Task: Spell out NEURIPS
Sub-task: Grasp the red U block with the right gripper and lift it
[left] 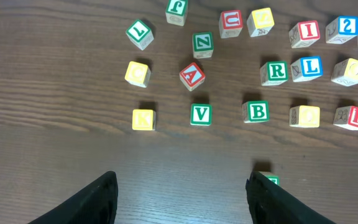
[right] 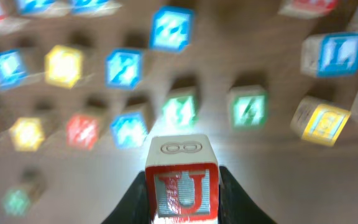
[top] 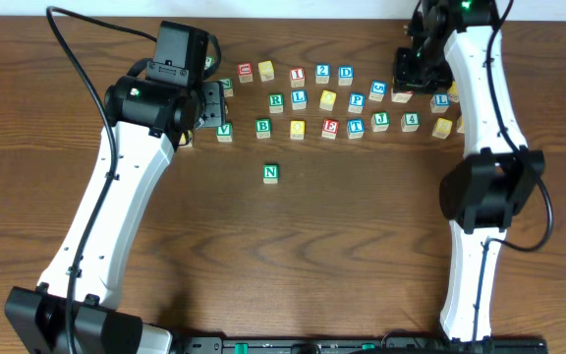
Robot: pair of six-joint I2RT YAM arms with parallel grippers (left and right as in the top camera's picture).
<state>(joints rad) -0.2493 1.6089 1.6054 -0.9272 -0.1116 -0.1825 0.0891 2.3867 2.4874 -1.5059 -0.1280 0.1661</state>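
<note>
Dark wood-grain tabletop [top: 362, 256] carries every block but one. A small wooden cube with a red-framed U [right: 181, 186] is clamped between the two dark fingers of the right gripper [right: 182, 208]; the jaws stand narrowly apart and press on its two sides; it is held above the blurred rows, at the far right of the table. A small wooden cube with a green N [top: 270, 173] stands alone on the near side of the rows, apart from all the other blocks. The middle row holds the green R cube [top: 275, 99] and the blue P cube [top: 356, 99]; the near row holds the red E cube [top: 330, 127]; the far row holds the red I cube [top: 297, 76], with a second red U cube [top: 246, 71] two places to its left. The left gripper [left: 182, 200] hovers over the left end of the rows; its jaws are spread wide with nothing between them. In the left wrist view one corner of the green N cube shows behind a finger; the green V cube [left: 201, 114] and green B cube [left: 257, 111] lie just beyond.
</note>
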